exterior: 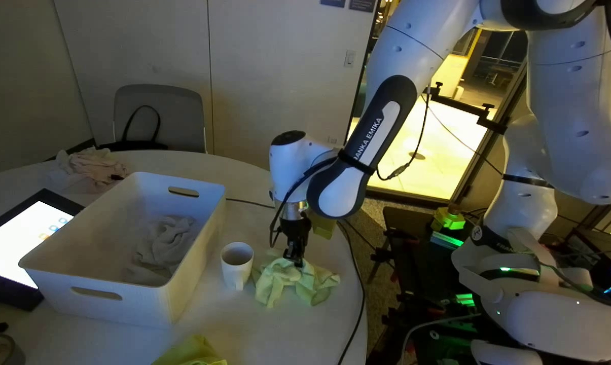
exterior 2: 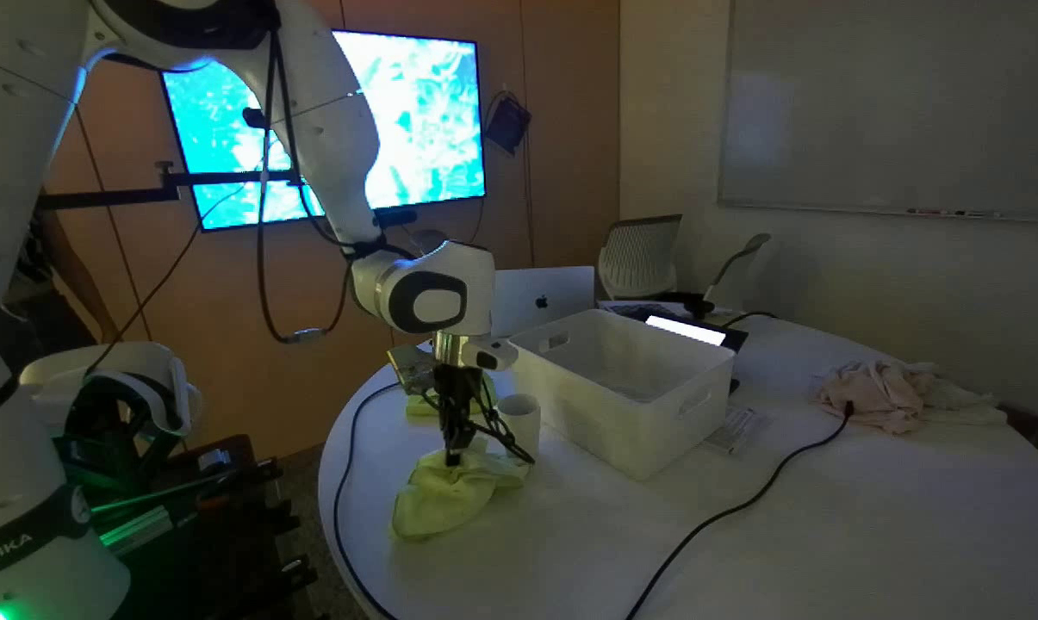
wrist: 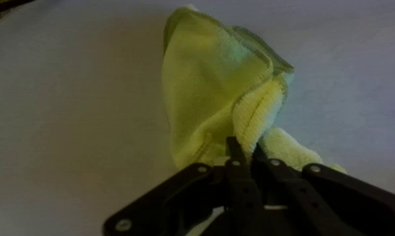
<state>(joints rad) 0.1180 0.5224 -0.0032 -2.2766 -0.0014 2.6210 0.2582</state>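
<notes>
while the tool (wrist: 247, 148) pinches a cloth (wrist: 213, 75), a mug (exterior: 237, 263) stands just beside

tool points down, clenched on a fold: wrist view has the fabric caught between two dark fingers (wrist: 231, 147), set close together. both exterior views show the fingers at the peak of the cloth. arm (exterior: 371, 132) reaches in from above.

cloth: yellow-green, crumpled, darker stitched edge. its peak is bunched at the grip, the rest spreads over the white counter (exterior 2: 829, 534), near the rim on the arm's side. in wrist view a lower part pokes out past the fingers, partly hidden by the tool.

mug: white, upright, between cloth and bin (exterior: 138, 304). can't tell if mug and cloth touch. bin: white, open-topped, slot handles cut in the walls, grey cloth (exterior: 166, 243) heaped inside. lit screen (exterior: 24, 228) in a black frame, just beside the bin on the side away from the mug.

farther off: pink cloth (exterior 2: 880, 392) bunched on the counter, seen in both exterior views. more yellow fabric (exterior: 191, 352), cut off by the lower edge in an exterior view. laptop (exterior 2: 544, 301), back of its lid showing, behind the bin in an exterior view. grey chair (exterior: 158, 109) past the counter, black bag (exterior: 133, 145) in front of its backrest. background in an exterior view: big lit display (exterior 2: 424, 120), whiteboard (exterior 2: 898, 103).
</notes>
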